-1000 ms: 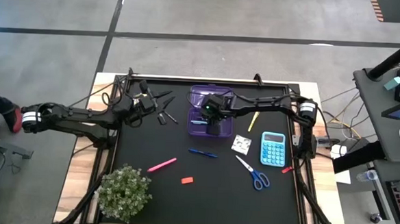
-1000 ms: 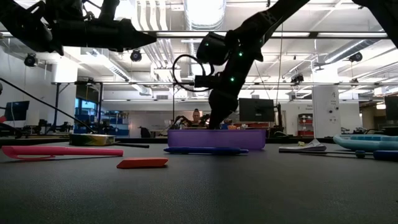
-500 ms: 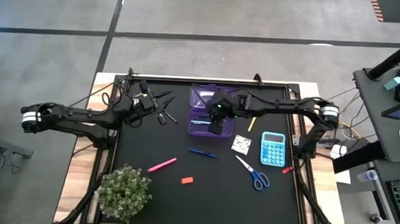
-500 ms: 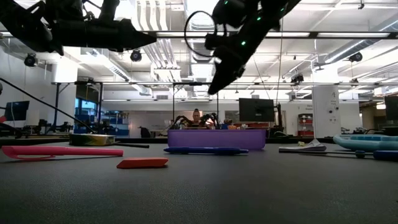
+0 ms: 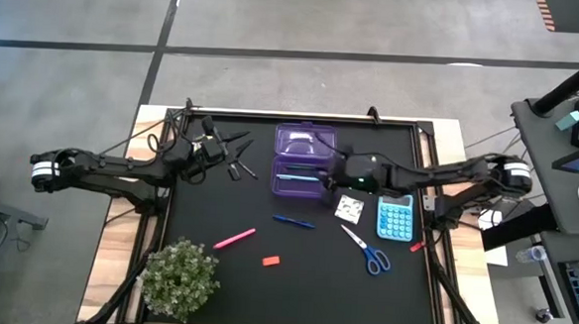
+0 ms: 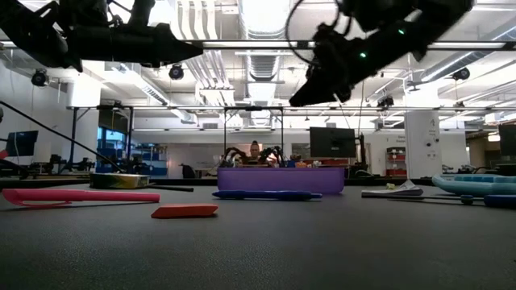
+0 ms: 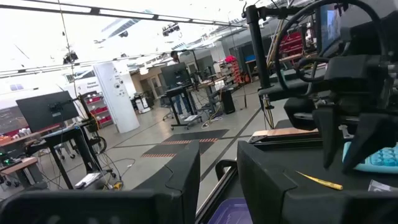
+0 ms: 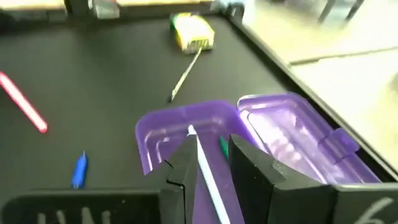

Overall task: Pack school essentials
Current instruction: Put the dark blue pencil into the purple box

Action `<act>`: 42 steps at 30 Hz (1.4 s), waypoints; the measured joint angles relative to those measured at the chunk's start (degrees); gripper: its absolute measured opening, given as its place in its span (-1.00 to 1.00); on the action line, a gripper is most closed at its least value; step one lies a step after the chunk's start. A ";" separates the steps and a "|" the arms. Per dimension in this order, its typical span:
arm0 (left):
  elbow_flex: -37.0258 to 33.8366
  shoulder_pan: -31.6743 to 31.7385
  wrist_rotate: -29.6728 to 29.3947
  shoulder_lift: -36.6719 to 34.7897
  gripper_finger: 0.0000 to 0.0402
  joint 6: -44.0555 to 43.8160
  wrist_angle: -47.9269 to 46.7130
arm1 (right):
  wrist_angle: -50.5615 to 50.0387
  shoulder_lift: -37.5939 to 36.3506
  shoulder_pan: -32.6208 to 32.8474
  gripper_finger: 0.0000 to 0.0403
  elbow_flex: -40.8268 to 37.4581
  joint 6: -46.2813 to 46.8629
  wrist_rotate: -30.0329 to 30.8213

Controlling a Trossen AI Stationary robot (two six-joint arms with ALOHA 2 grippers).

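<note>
Here, the right gripper (image 5: pixel 353 171) hovers beside the open purple case (image 5: pixel 300 163), fingers parted and empty; the left gripper (image 5: pixel 203 150), fingers apart, waits far left.

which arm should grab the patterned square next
Right. The right gripper hovers beside the purple box, with the white patterned square just below it in the high view. The left gripper waits near the table's far-left edge, much farther from it.

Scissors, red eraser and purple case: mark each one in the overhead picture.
Scissors (image 5: pixel 368 250), high view, on the blades near the pivot, just above the blue handles.
Red eraser (image 5: pixel 271 261), high view, on the middle of its top face.
Purple case (image 5: pixel 298 141), high view, on the open lid.
</note>
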 joint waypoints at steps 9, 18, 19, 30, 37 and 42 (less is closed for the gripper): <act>-0.01 -0.02 0.01 4.27 -0.55 -4.67 -0.06 | 23.96 -3.21 0.44 -0.66 -13.59 -4.49 -0.13; 9.64 0.00 2.76 11.32 -0.64 -19.76 -31.34 | 24.93 -9.78 0.93 -0.68 -18.81 -10.32 -0.48; 11.98 0.04 3.77 12.09 -0.66 -19.63 -38.90 | 25.35 -11.02 0.90 -0.69 -19.35 -10.93 -0.54; 28.61 0.96 5.66 25.52 -0.82 11.06 -80.40 | 27.70 -24.25 0.90 -0.70 -25.87 -12.29 -3.14; 32.27 4.61 -2.83 32.52 -0.90 30.09 -82.43 | 27.34 -26.88 0.90 -0.70 -28.69 -10.95 -3.14; 34.17 7.71 -2.74 35.49 -0.90 33.25 -91.36 | 27.19 -27.08 0.90 -0.71 -29.61 -9.85 -3.17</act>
